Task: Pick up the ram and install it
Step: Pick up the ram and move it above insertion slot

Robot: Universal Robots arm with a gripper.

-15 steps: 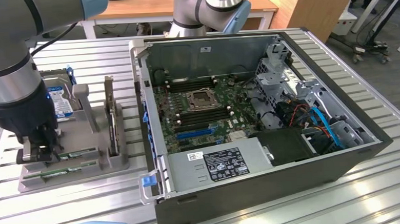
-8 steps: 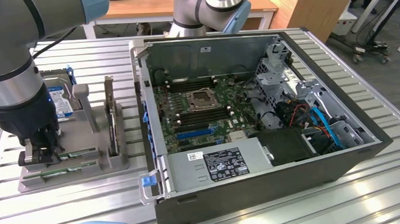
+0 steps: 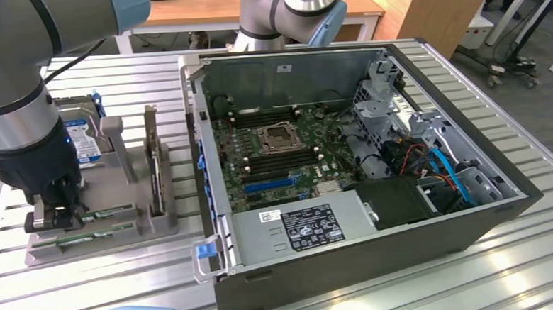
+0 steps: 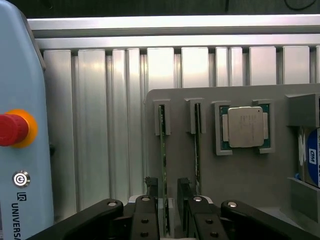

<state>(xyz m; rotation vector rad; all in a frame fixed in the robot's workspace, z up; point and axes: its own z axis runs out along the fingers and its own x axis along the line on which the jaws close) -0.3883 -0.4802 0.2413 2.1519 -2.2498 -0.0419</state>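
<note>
The slatted metal counter (image 3: 103,278) is carrying an open computer case (image 3: 358,264) and, on the exterior view's left, a grey holder (image 3: 161,221). The claw (image 4: 168,197) is hanging over this holder with its jaws spread, gripping nothing. The ram (image 4: 162,145) is standing on edge in a holder slot, running between the two fingers. A second stick (image 4: 197,150) is sitting just beside it, so an off-centre closing is risking one finger catching that neighbour, or tilting the thin ram in its slot and letting it slip during lifting.
</note>
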